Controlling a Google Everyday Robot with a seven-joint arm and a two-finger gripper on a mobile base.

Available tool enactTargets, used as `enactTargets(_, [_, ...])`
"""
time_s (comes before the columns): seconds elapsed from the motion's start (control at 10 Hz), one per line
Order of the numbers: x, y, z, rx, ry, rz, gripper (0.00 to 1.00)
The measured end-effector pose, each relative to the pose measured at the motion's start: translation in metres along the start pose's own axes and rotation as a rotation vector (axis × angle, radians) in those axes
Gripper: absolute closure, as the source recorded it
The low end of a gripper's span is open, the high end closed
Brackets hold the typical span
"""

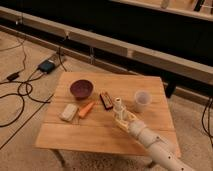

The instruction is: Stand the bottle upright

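- Near the middle of the counter [100, 137], the bottle [118, 107] is seen upright, cap upward, left of the cup [142, 100].
- It is judged light, stiff, slippery; best gripped at mid-body.
- The tool [121, 119] is closed around its lower body.

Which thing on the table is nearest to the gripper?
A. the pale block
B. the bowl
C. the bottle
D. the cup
C: the bottle stands upright right at the gripper, which is shut on it near the table's middle; everything else lies farther off.
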Motion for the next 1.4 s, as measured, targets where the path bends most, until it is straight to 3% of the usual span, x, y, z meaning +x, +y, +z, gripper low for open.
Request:
enactTargets(0.3, [0.000,-0.002,-0.003,0.007,-0.002,-0.047,0.80])
enactTargets(0.8, [-0.009,0.011,0.004,-0.004,-0.047,0.003,0.80])
enactTargets(1.4, [0.000,0.025,0.012,-0.028,-0.050,0.034,0.80])
